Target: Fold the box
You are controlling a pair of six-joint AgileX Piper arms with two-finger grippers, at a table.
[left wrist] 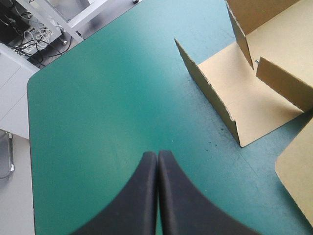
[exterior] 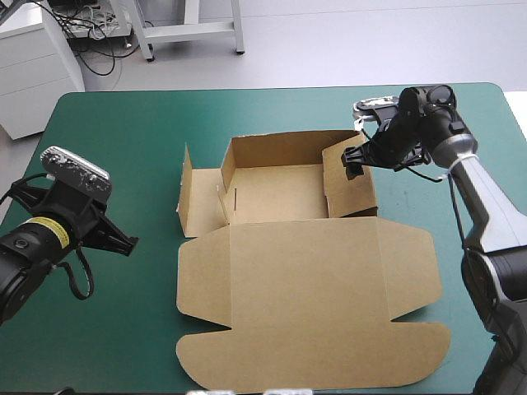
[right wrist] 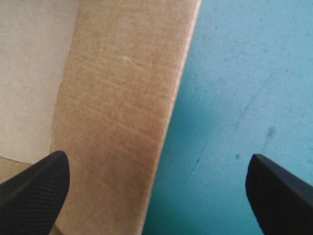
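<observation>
teal-green table (exterior: 115, 132) | brown box (exterior: 276, 193) on it, ctr | lid (exterior: 313, 304) flat, near side

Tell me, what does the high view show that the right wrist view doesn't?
Only the high view: the whole box, partly raised, its lid flat toward the near edge, and the left hand off to the side, clear of it. Only the right wrist view: the right hand is open, its fingers wide apart, one over brown board, the other over the cover. Both: the right hand at the box's right side, and the teal-green cover.
</observation>
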